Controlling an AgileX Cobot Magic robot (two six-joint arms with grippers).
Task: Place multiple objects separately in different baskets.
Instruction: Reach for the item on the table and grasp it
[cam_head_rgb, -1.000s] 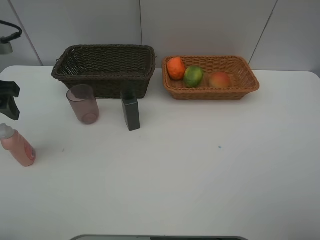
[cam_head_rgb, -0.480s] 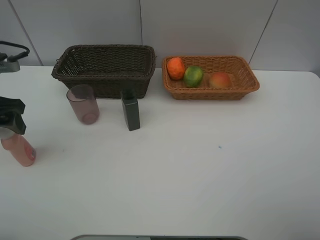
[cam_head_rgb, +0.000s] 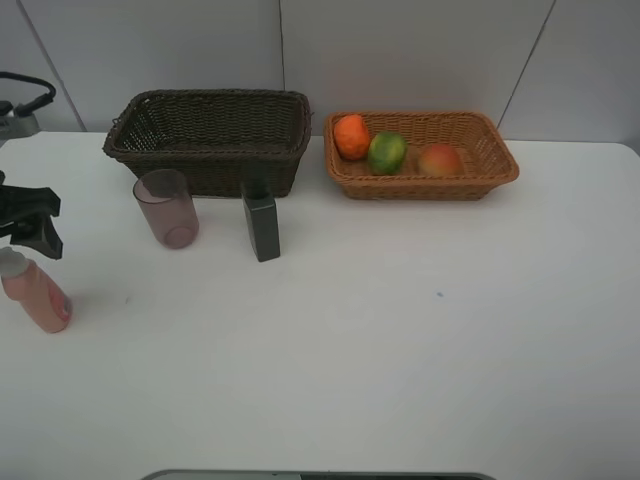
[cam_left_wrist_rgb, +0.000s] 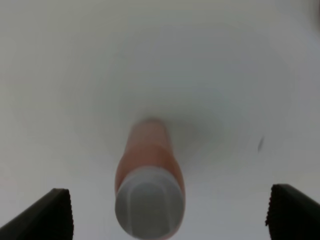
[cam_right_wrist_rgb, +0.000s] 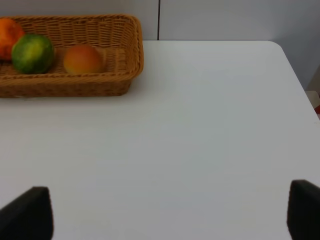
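Near L: pink bottle (cam_head_rgb: 38, 300), salmon body w/ white cap, is seen by the table (cam_head_rgb: 400, 350) edge, standing upright, not held. L gripper (cam_head_rgb: 42, 226) is poised just over the cap end, jaws wide apart, nothing clamped. R gripper (cam_right_wrist_rgb: 165, 215) is also spread, nothing between.
Mid: mauve tumbler (cam_head_rgb: 166, 207) and dk-green bottle (cam_head_rgb: 261, 228) are stood upright just before dk-brown basket (cam_head_rgb: 205, 150).
Far R: orange (cam_head_rgb: 351, 136), green fruit (cam_head_rgb: 386, 152), peach (cam_head_rgb: 439, 159) are held in tan basket (cam_head_rgb: 480, 175).

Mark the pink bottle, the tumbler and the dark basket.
pink bottle (cam_head_rgb: 38, 298), high view, on its body.
tumbler (cam_head_rgb: 167, 210), high view, on its side wall.
dark basket (cam_head_rgb: 215, 172), high view, on its front wall.
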